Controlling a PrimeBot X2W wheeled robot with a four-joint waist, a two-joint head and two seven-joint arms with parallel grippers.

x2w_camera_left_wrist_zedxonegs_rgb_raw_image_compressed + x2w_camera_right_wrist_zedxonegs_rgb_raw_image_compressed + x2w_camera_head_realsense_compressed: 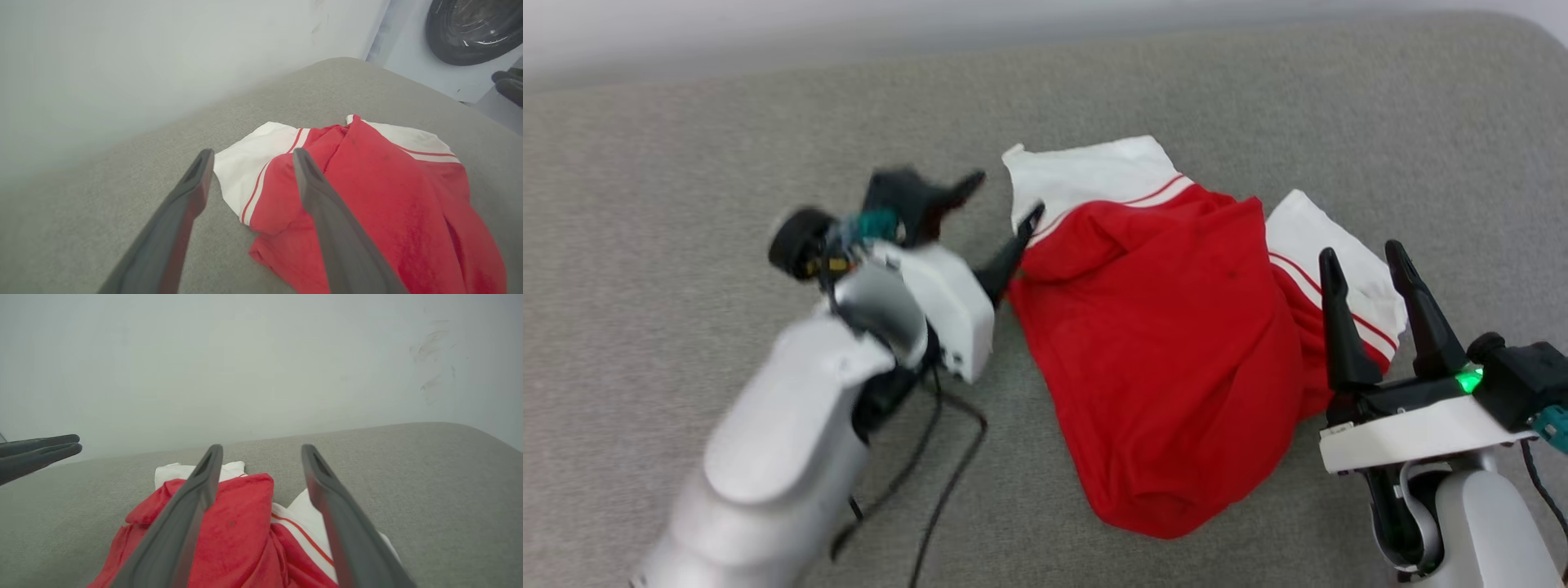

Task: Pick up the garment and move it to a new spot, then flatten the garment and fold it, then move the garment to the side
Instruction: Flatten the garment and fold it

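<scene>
Crumpled garment (1176, 351) on the grey cushion (686, 147), between two empty claws.
It lies bunched, white sleeves toward the far side. The left gripper (1006, 193) gapes wide at one sleeve's edge and the right gripper (1361, 250) gapes wide above the other, neither holding anything.

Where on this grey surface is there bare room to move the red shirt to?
Bare grey surface lies left of the left gripper and in the far strip between the garment and the wall. It is crowded in the middle, where the crumpled garment sits between the open left gripper and right gripper.
</scene>
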